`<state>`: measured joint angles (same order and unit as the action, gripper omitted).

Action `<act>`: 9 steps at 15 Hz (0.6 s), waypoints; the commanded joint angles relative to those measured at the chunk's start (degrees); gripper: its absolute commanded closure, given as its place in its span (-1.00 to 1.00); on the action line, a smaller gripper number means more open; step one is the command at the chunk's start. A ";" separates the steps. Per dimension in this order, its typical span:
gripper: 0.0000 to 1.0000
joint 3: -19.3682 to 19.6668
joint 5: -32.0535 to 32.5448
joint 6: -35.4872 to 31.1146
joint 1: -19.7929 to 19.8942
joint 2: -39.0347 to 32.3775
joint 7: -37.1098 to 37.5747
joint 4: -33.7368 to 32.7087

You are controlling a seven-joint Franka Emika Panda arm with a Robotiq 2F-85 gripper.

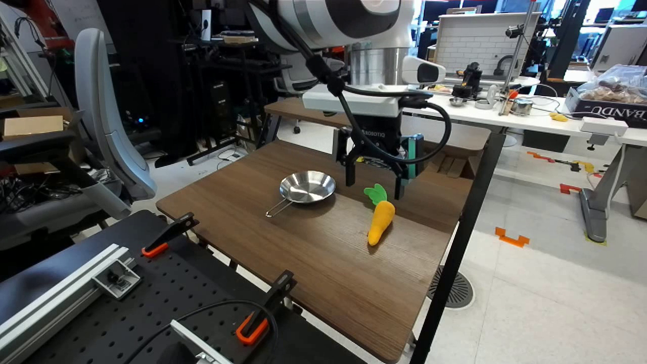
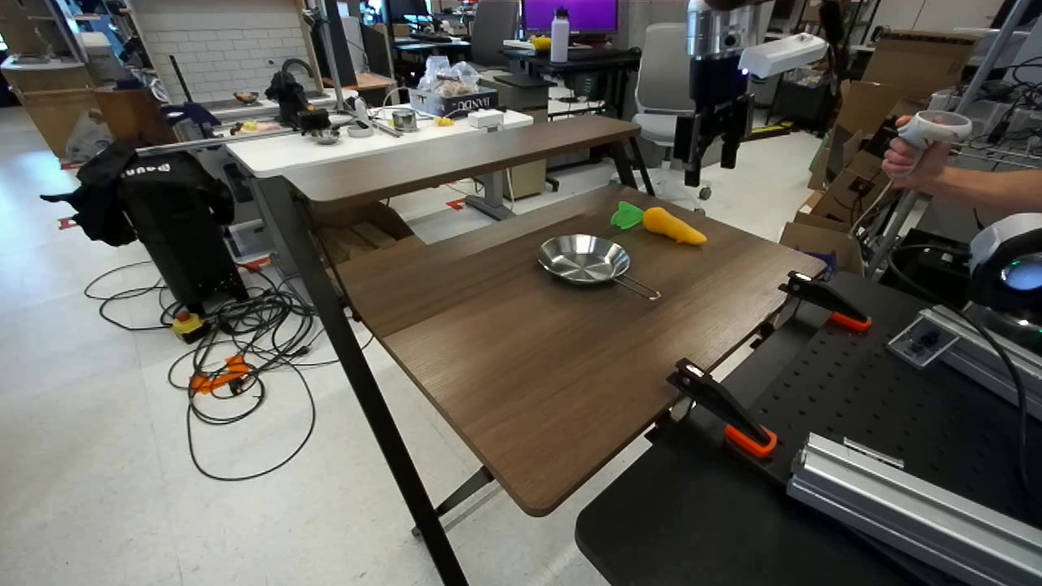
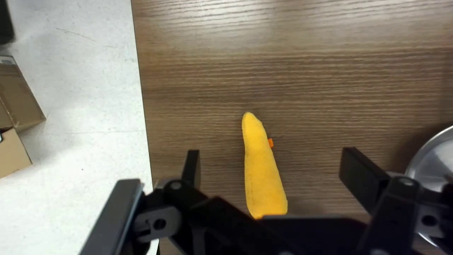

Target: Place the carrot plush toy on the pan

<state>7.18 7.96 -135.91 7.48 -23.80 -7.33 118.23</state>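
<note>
The carrot plush toy [image 1: 381, 221] lies on the brown table [image 1: 283, 242], orange-yellow with a green leafy top. It also shows in an exterior view [image 2: 669, 225]. In the wrist view its body [image 3: 262, 170] lies between the open fingers, its leafy top hidden behind the gripper. The silver pan [image 1: 307, 188] sits upright on the table beside the carrot, empty, with a thin handle. It also shows in an exterior view [image 2: 583, 259] and partly at the wrist view's right edge [image 3: 430, 163]. My gripper [image 1: 375, 184] is open and empty, above the table and apart from the carrot.
A raised shelf [image 2: 456, 163] runs along one side of the table, with a black post [image 1: 457, 253] at the table's edge. Black and orange clamps [image 1: 265, 308] hold a black perforated board [image 1: 177, 298] alongside. A person's hand [image 2: 916, 159] holds a white controller.
</note>
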 commanded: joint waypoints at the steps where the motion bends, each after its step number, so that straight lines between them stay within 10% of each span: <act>1: -1.00 -0.78 -0.28 -0.08 0.67 -6.41 -1.37 -6.54; 9: -1.00 -1.83 -0.17 0.18 0.25 -15.14 -1.11 -14.21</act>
<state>6.05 7.96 -135.91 7.30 -35.17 -7.33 108.26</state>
